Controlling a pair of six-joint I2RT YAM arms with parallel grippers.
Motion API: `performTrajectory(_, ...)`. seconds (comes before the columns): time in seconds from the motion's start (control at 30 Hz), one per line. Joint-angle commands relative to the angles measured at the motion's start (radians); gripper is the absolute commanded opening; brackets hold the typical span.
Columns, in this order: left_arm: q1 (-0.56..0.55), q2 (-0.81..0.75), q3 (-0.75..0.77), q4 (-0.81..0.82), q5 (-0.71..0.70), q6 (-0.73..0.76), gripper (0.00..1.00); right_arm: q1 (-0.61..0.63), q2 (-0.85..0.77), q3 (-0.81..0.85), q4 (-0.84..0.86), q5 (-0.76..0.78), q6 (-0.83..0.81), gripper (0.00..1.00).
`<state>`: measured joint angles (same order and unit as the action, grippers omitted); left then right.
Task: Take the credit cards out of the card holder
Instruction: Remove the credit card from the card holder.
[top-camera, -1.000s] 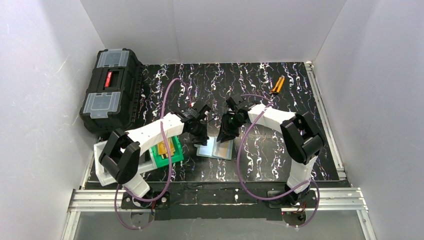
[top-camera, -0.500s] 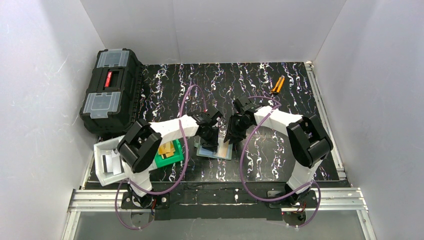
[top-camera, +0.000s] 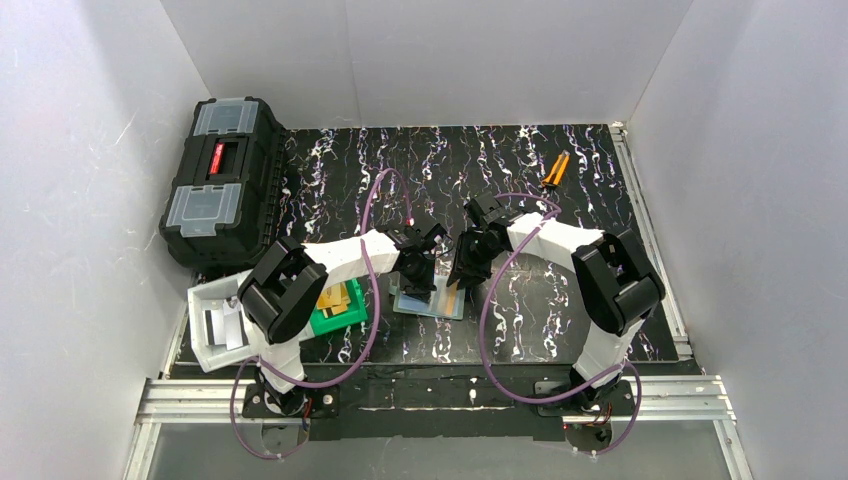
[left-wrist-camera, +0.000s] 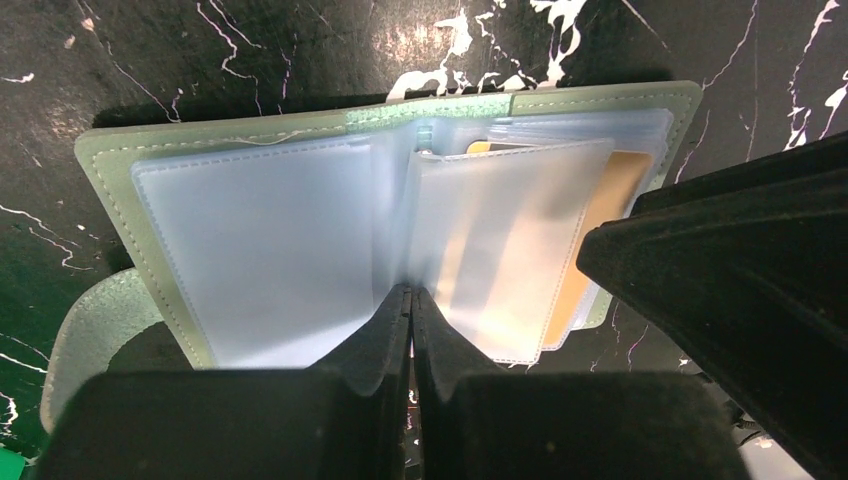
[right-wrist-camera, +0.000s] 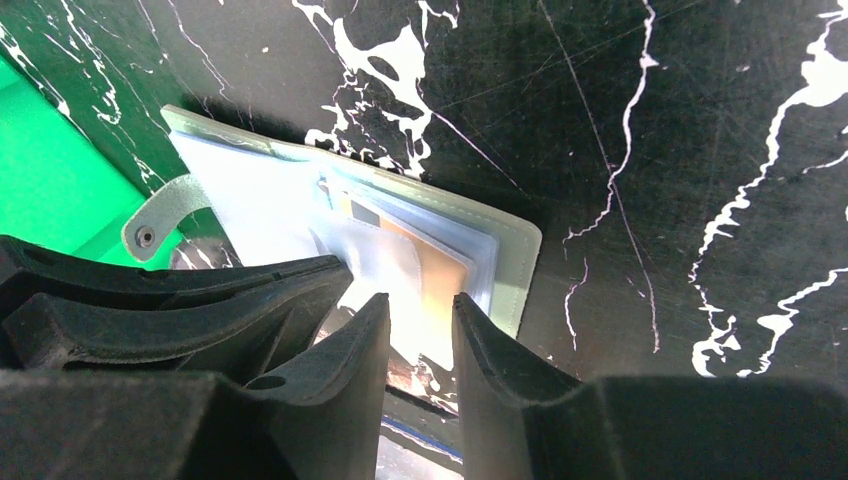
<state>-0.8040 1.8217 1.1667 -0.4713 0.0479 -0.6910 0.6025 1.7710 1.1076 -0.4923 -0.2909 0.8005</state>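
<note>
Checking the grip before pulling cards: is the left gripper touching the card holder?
Touching. The left wrist view shows the shut left gripper pressed against the card holder at its middle fold, its clear pocket film lapping over the tips.

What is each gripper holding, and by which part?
Left gripper seems to pinch a clear sleeve of the card holder, near edge by the spine; right gripper holds nothing.

Grey-green card holder (left-wrist-camera: 260, 250), gold-tan credit cards (left-wrist-camera: 610, 195), white-veined black table (left-wrist-camera: 200, 50)

Near the overhead view's centre the left arm (top-camera: 335, 255) and right arm (top-camera: 555, 233) bend inward, the left gripper (left-wrist-camera: 411, 300) pinched closed, the right gripper (right-wrist-camera: 421, 318) with jaws slightly parted.
</note>
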Motion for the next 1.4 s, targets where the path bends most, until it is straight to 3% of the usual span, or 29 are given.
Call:
performTrajectory(0.0, 0.000, 0.049, -0.019, -0.031, -0.076, 0.002, 0.00, 0.000, 0.022, 0.027, 0.016, -0.013, -0.008, 0.37)
performTrajectory(0.73, -0.001, 0.064, -0.017, -0.023, -0.048, 0.002, 0.00, 0.008, 0.096, 0.055, 0.046, -0.058, 0.005, 0.36)
performTrajectory(1.0, -0.001, 0.015, 0.016, -0.044, -0.010, 0.014, 0.00, 0.006, 0.058, 0.040, 0.052, -0.056, 0.010, 0.19)
performTrajectory(1.13, -0.001, -0.024, 0.047, -0.075, -0.008, 0.017, 0.00, 0.007, 0.044, 0.027, 0.060, -0.064, 0.003, 0.02)
performTrajectory(1.27, 0.000, -0.054, 0.079, -0.113, -0.013, 0.019, 0.01, 0.005, 0.022, 0.007, 0.075, -0.075, -0.014, 0.01)
performTrajectory(1.37, 0.000, -0.077, 0.099, -0.157, -0.053, 0.016, 0.12, 0.001, 0.009, 0.003, 0.063, -0.077, -0.041, 0.01)
